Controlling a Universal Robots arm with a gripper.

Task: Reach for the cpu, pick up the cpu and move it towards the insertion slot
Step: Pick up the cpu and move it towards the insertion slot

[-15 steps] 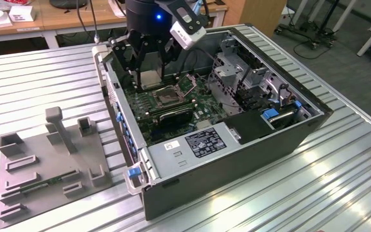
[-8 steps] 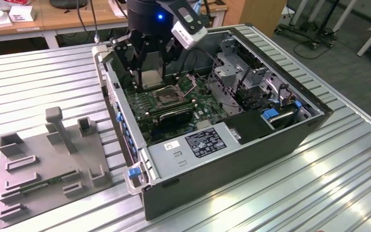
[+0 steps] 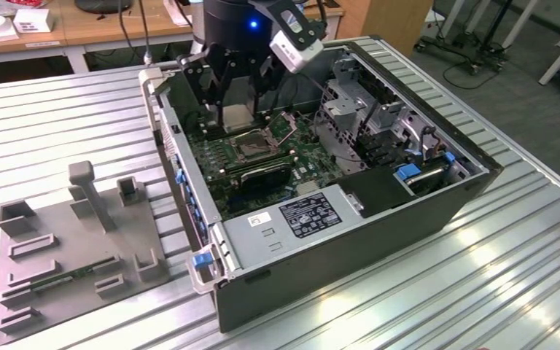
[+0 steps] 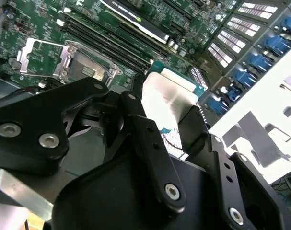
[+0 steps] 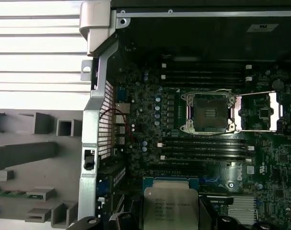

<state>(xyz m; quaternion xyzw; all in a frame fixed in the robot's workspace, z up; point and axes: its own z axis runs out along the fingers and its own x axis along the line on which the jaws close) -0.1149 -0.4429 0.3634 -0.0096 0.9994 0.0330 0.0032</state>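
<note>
We see the gripper [image 3: 236, 109] hanging inside the open computer case [image 3: 436, 211], its black fingers [image 4: 150, 139] clenched on the cpu [image 3: 234, 117] — the pale silvery chip sits between them, lifted clear of the green motherboard [image 3: 260, 171]. In the second wrist view the cpu [image 4: 165, 103] shows as a flat silver plate with a green rim, pinched on two opposite sides by the dark fingers. In the first wrist view the cpu [image 5: 170, 207] faces the camera with its metal top, a finger [image 5: 210, 213] pressed to its side.

The insertion slot [image 3: 254, 146] lies on the motherboard near the middle of the case floor, its shiny frame around a dark centre and its metal load plate swung open beside it. In the exterior view the held chip hovers just beyond the slot, toward the case's far wall, not touching it. The first wrist view shows the insertion slot [image 5: 208, 111] apart from the chip, with long black memory slots [image 5: 203, 149] between the two.

The case lies on its side on a ribbed metal table [image 3: 66, 124]. Near the table's edge at the exterior view's left rests a grey fixture tray [image 3: 76, 248] with upright blocks — close beside the case.
</note>
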